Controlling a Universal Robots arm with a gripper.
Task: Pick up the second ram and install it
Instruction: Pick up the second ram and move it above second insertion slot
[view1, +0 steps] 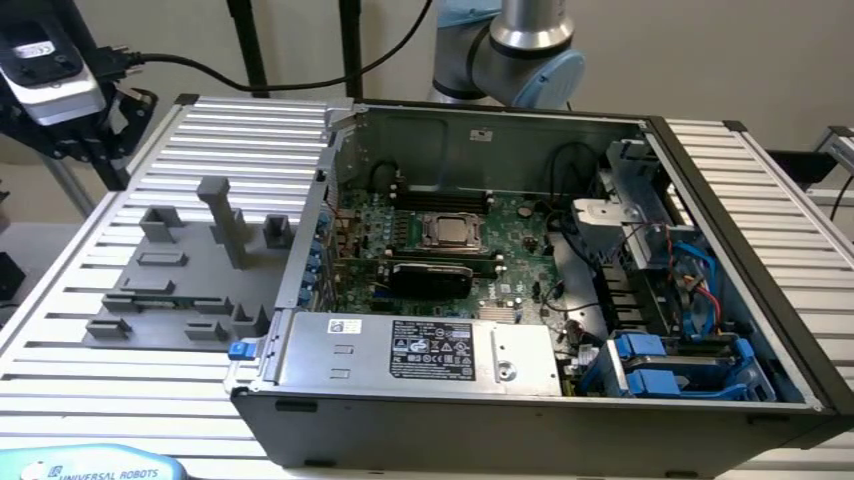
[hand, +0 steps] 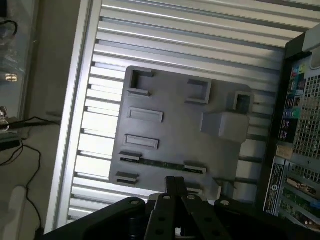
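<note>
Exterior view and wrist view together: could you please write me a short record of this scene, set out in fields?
second ram: standing on edge in the grey fixture, not yet picked up
claw: shut, holding nothing, nearest to the second ram
grey fixture: on the ribbed table, at the exterior view's left of the computer case
computer case: open, motherboard exposed

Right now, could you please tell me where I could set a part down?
Bare slats lie behind and in front of the fixture, on the exterior view's left of the case, and along the case's other side. Inside the case is crowded.
</note>
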